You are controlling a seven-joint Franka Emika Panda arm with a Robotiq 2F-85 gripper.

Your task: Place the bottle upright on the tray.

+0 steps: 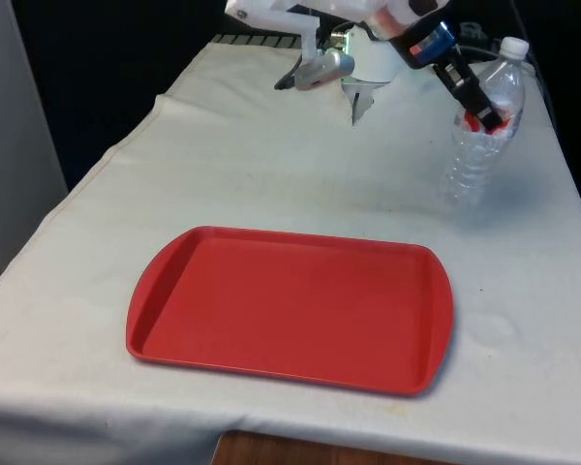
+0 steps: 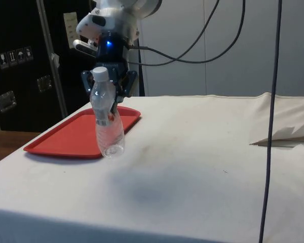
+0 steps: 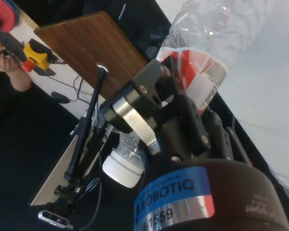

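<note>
Bottle: we see a clear plastic water bottle (image 1: pixel 484 131) with a white cap and a red label, at the upper right of the front view, its base on or just above the white cloth (we cannot tell which). It leans slightly, cap tipped toward the front view's right.

Gripper: the black two-finger gripper (image 1: pixel 482 114) is clamped on the bottle at the label band, below the neck. In the side view we find it (image 2: pixel 110 91) at the upper left, behind the bottle (image 2: pixel 107 121). In the wrist view the fingers (image 3: pixel 154 96) press against the label of the bottle (image 3: pixel 207 57).

Tray: a red plastic tray (image 1: pixel 290 308) lies flat in the lower middle of the front view, well apart from the bottle. In the side view the tray (image 2: pixel 66 136) sits at the left, beyond the bottle.

Table: the white cloth (image 1: pixel 271 165) covers it.

Person: a hand (image 3: pixel 9 62) shows at the upper left of the wrist view (holding something yellow and black).
</note>
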